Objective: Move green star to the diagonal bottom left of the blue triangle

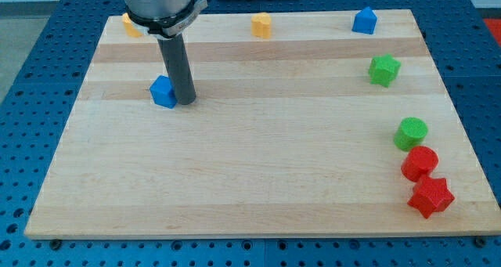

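A pale wooden board fills most of the frame, lying on a blue perforated table. The robot's dark rod comes down from the top left of the frame, and my tip rests on the board in the upper left area. The rod has no jaws to open or close and it holds nothing; it simply stands just beside, and seemingly touching, the right side of a small blue block, whose shape looks like a cube. The green star, the block to be moved, sits far away in the upper right of the frame, well apart from my tip and a little higher in the picture. A second blue block, pointed at its top like a small house, stands at the top right edge of the board, above and slightly left of the green star. Of the two blue blocks, this second one is the task's triangle. A green round block lies lower on the right, with a red round block and a red star beneath it. Two orange blocks sit along the top edge. The deciding relation is that the green star lies far to the right of my tip, so I judge the tip must cross the board and get to the star's far side before pushing it leftward.
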Motion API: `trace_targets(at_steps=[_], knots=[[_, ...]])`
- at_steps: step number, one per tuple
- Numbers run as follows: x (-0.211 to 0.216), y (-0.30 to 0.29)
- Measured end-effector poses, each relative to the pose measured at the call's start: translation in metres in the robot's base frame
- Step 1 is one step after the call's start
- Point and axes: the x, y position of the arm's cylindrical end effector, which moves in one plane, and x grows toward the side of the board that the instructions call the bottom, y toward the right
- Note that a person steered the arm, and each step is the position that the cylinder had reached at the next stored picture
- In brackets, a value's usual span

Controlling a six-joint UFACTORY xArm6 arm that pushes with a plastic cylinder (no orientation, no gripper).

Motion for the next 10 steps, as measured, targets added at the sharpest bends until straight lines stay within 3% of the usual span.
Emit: trace_targets(at_steps=[5,7,10], knots=[[-0.017,-0.079],[-0.012,-0.041],[0.024,0.082]])
